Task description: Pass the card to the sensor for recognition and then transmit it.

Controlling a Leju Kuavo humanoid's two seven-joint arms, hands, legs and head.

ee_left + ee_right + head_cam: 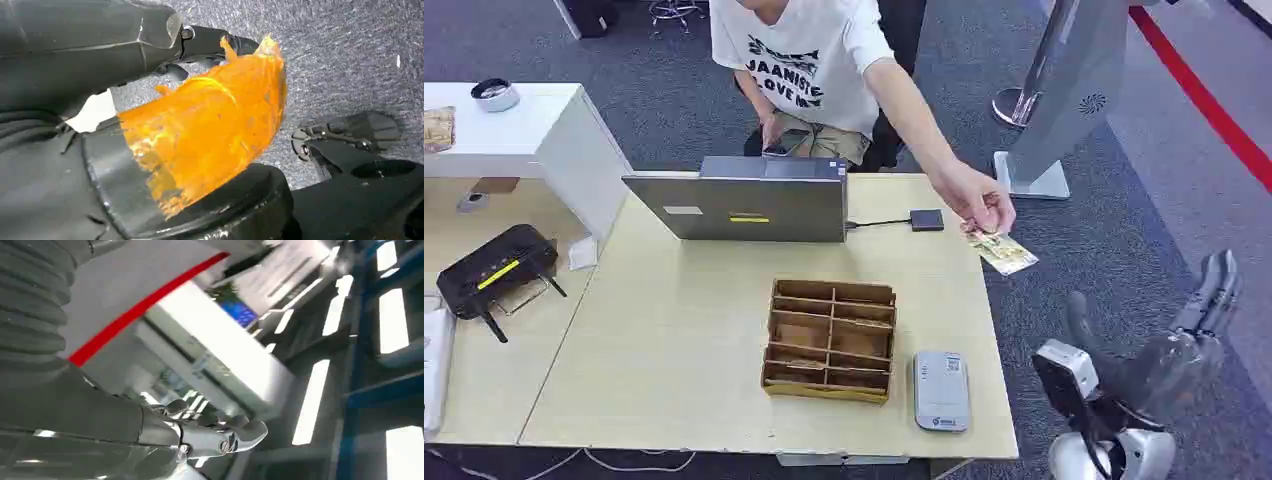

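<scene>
Card point(1002, 251) hangs just past the right edge of the surface point(674, 340), pinched in a person's hand point(974, 203) that reaches out from behind the laptop point(742, 205). It sits well apart from the sensor point(941, 390), the grey flat unit lying at the near right corner of the surface, just right of the cardboard divider box point(831, 340).

Right hand point(1189, 340) is raised off to the right of the surface, further right than the card, fingers straight and apart, holding nothing. The right wrist view shows its fingers point(235, 432) only slightly bent, with nothing between them. Left hand point(140, 90) hangs over the carpet; I cannot tell how its fingers lie, since its orange-taped thumb covers much of that view.

The step in hand looks like the handover: taking the card from the person. To do it well, the right hand should probably travel toward the surface until the card's free edge lies between thumb and fingers, then close on that free end, away from the person's fingertips. A firm pinch on a thin, flat card matters; a loose one risks it slipping to the floor once released. Keeping the card roughly level afterwards would ease laying its face over the sensor.
</scene>
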